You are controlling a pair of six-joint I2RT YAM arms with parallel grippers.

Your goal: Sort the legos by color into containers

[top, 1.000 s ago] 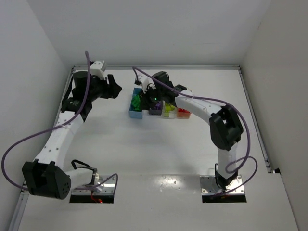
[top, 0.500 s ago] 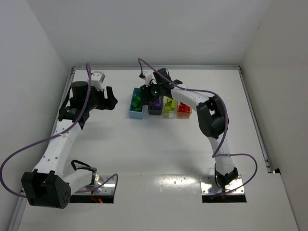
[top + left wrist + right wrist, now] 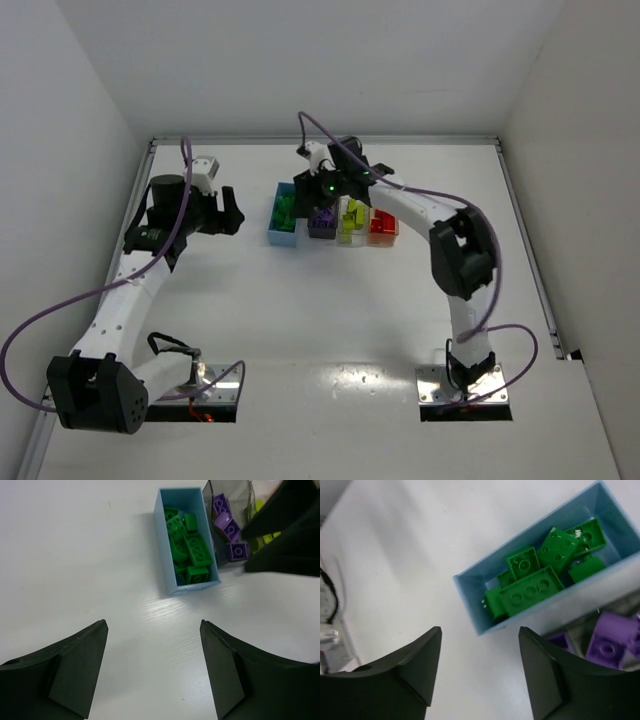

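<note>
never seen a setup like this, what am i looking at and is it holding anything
Two robot arms, the left arm and the right arm, are bolted to a white table, each ending in a two-finger gripper. The wide picture comes from a fixed camera above and behind them. The other two come from a camera on each wrist; the dark shapes at the bottom are that arm's own fingers. Four small bins stand in a row: a blue bin of green bricks, a dark bin of purple bricks, a clear bin of yellow-green bricks, an orange bin of red bricks. The left gripper and right gripper are open and hold nothing.
</note>
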